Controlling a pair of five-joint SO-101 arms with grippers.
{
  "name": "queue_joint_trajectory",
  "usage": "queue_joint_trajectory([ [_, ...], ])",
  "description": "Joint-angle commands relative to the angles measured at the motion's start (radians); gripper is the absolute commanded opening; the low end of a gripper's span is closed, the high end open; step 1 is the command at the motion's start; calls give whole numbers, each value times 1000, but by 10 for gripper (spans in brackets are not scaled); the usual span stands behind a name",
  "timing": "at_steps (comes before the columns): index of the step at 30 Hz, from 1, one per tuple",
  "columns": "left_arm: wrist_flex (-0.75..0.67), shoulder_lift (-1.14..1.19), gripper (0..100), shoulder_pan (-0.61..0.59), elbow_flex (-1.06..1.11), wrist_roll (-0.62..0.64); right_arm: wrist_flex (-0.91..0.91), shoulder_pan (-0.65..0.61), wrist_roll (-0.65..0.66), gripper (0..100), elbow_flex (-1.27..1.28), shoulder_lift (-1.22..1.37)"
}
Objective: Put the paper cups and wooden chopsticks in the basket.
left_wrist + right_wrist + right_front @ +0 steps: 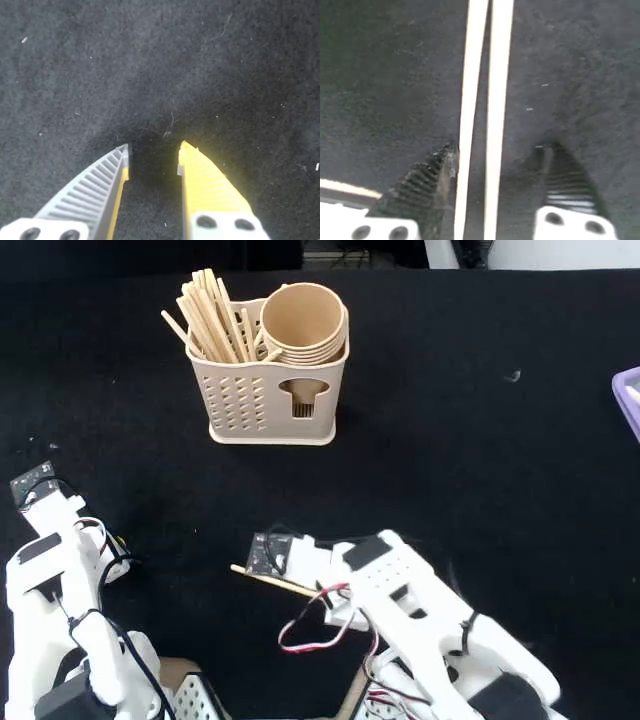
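**Loose chopsticks** (499, 100): two pale wooden sticks lie flat on the black bench (480, 470), side by side and nearly parallel, with a thin gap between them. From the high view the pair sits near the front middle of the bench. Its long axis runs roughly side to side with a slight tilt. The free end points toward the left arm's side and a little toward the basket. The other end passes under the right arm (420, 610).

**Right pincer** (502, 147): released, jaws spread, straddling both sticks along their length. One dark ribbed finger (432, 177) sits right beside the outer edge of one stick; contact cannot be told. The other finger stands apart from the second stick, with bare bench between. Nothing is gripped.

**Basket** (268, 400): beige, perforated, upright on the far side of the bench, well apart from the loose pair. It has two compartments.
- One holds a bundle of sticks (210, 315) standing on end, fanning up and away from the cups.
- The other holds nested paper cups (303, 318), mouths up.
- A keyhole-shaped cut-out sits in the front wall below the cups.

**Left pincer** (155, 147): released, jaws apart, one finger grey and ribbed, the other yellow. It is low over bare bench and holds nothing. The left arm (50, 580) is at the near left corner, well apart from the loose pair.

**Also noted:** a purple object (628, 400) at the bench's right edge, and a red wire (300, 635) looping beside the right arm.
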Motion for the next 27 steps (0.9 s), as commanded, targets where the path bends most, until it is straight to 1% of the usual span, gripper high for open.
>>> queue_joint_trajectory([
  [1, -38, 2, 164, 2, -5, -6, -5, -5, 8, 3, -15, 16],
  [2, -38, 2, 164, 2, -5, -6, 3, -5, 8, 31, -18, 2],
  [4, -38, 2, 164, 2, -5, -6, 15, -5, 9, 6, -19, -41],
  [5, -38, 2, 164, 2, -5, -6, 34, -5, 11, 13, -24, -71],
  [8, -38, 2, 164, 2, -5, -6, 141, 3, 12, 10, -74, -196],
  [11, -38, 2, 164, 2, -5, -6, 232, 46, 14, 10, -154, -335],
  [16, -38, 2, 164, 2, -5, -6, 249, 81, 6, 10, -185, -481],
  [19, -38, 2, 164, 2, -5, -6, 241, 75, -54, 12, -119, -464],
  [21, -38, 2, 164, 2, -5, -6, 195, 60, -91, 51, -64, -433],
  [24, -38, 2, 164, 2, -5, -6, 138, 23, -95, 200, 7, -367],
  [25, -38, 2, 164, 2, -5, -6, 129, 2, -95, 235, 19, -341],
  [27, -38, 2, 164, 2, -5, -6, 126, -38, -103, 240, 21, -286],
])
